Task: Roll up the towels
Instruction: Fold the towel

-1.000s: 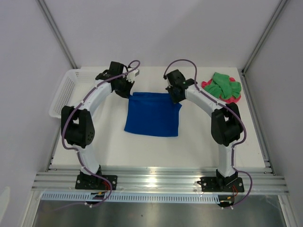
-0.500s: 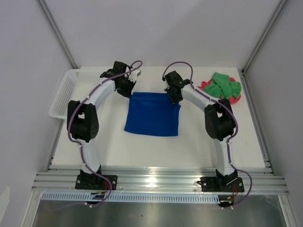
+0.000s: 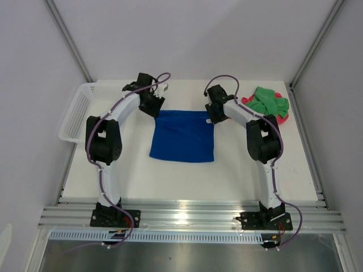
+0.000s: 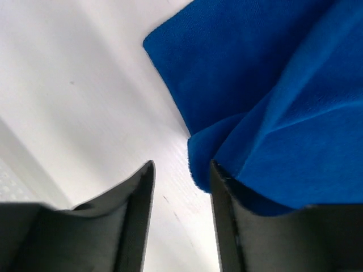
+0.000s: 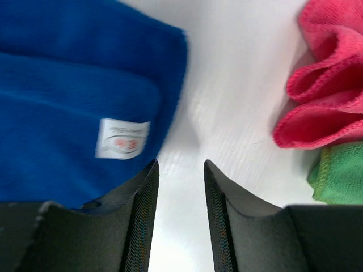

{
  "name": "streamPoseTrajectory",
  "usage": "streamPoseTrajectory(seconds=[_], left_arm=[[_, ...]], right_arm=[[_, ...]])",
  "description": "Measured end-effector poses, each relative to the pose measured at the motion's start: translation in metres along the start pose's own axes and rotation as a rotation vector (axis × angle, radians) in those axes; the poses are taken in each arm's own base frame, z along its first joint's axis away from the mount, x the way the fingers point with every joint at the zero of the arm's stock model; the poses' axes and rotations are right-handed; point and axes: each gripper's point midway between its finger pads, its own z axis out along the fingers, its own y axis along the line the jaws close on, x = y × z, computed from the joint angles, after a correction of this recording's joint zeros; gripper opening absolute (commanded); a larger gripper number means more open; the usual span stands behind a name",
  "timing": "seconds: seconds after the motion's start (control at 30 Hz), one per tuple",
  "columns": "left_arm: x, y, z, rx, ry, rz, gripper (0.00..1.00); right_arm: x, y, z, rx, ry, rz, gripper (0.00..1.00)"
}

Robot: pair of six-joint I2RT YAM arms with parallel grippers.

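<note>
The blue towel point(image 3: 181, 136) lies spread flat mid-table. My left gripper point(image 3: 154, 107) sits at its far left corner and is open. In the left wrist view bare table shows between the fingers point(image 4: 139, 215), and a fold of the blue towel point(image 4: 272, 85) rests against the outside of the right finger. My right gripper point(image 3: 212, 116) is open at the far right corner. Beside its left finger lie the blue towel point(image 5: 74, 85) and its white label point(image 5: 122, 139). The green towel point(image 3: 266, 101) lies crumpled on the pink-red towel point(image 3: 282, 118) at the back right.
A white mesh basket point(image 3: 76, 110) stands at the table's left edge. In the right wrist view the pink-red towel point(image 5: 329, 85) and green towel point(image 5: 340, 175) lie just right of the fingers. Grey walls close in behind and at both sides.
Both grippers have opened and let go of the blue towel's far corners. Its far edge now lies flat and straight. Both arms have reached further back.
</note>
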Motion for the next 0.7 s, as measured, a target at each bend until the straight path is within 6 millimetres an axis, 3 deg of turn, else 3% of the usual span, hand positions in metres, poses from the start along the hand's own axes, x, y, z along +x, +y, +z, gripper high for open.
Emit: streamPoseTrajectory(seconds=[0.1, 0.3, 0.43, 0.63, 0.7], left_arm=[[-0.003, 0.002, 0.002, 0.008, -0.003, -0.006, 0.64], [-0.02, 0.011, -0.005, 0.013, -0.04, -0.017, 0.63], [-0.031, 0.021, -0.015, 0.022, -0.076, -0.036, 0.63], [-0.028, 0.034, -0.016, 0.032, -0.065, -0.074, 0.73], [-0.029, 0.037, -0.01, 0.035, -0.056, -0.075, 0.82]], right_arm=[[0.002, -0.011, 0.007, -0.02, 0.003, 0.055, 0.38], [-0.001, -0.022, 0.015, -0.087, -0.053, 0.159, 0.3], [0.004, -0.015, 0.011, -0.163, -0.09, 0.196, 0.27], [-0.031, -0.001, 0.001, -0.268, -0.224, 0.238, 0.28], [-0.037, 0.003, -0.001, -0.284, -0.242, 0.255, 0.31]])
